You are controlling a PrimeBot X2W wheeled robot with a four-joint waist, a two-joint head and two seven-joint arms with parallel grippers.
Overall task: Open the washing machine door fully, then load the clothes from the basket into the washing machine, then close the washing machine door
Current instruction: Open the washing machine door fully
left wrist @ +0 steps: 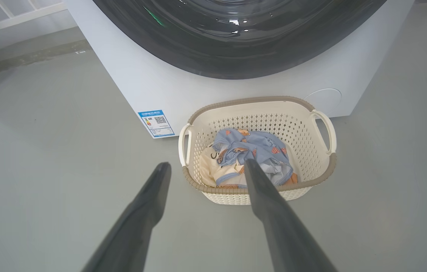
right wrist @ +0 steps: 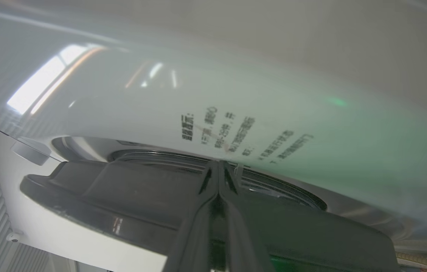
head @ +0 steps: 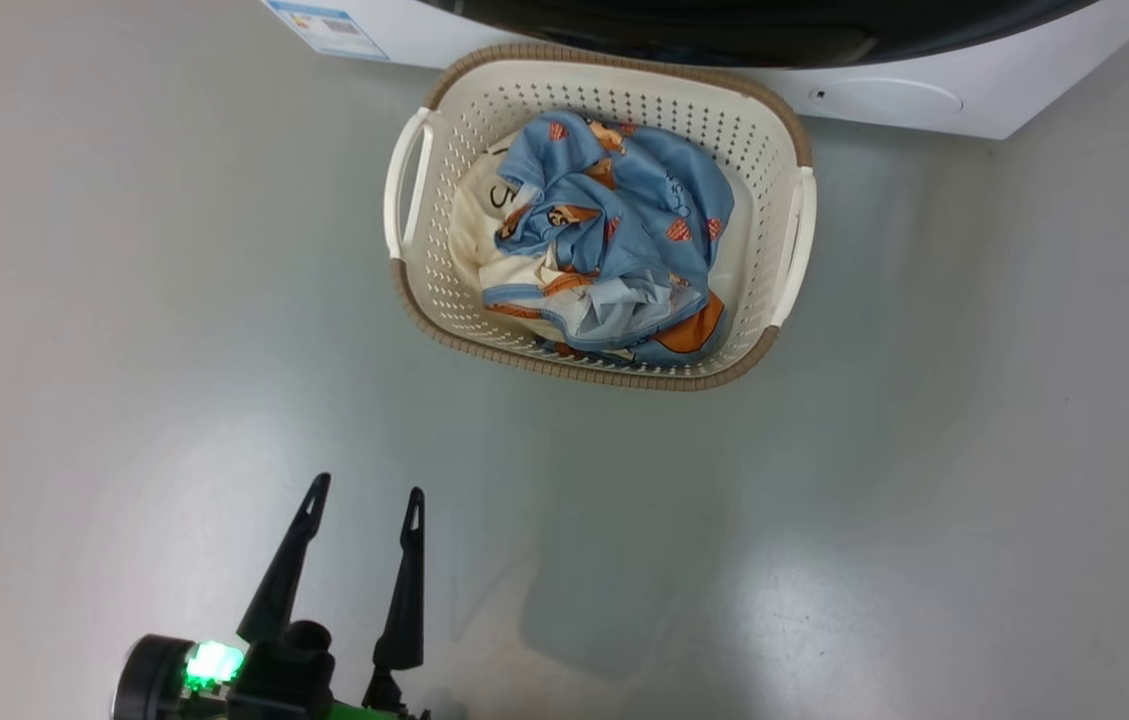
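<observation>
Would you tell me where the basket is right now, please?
In the head view the basket sits on the floor at upper centre, just before the washing machine and beyond the open left gripper.

Left tool (left wrist: pixel 207 163) spread wide, clothes (left wrist: pixel 258 148) heaped in basket (left wrist: pixel 251 100), basket close before washing machine (left wrist: pixel 141 83)

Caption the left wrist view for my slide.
Open left hand hovers near the basket of clothes before the washing machine.
</observation>
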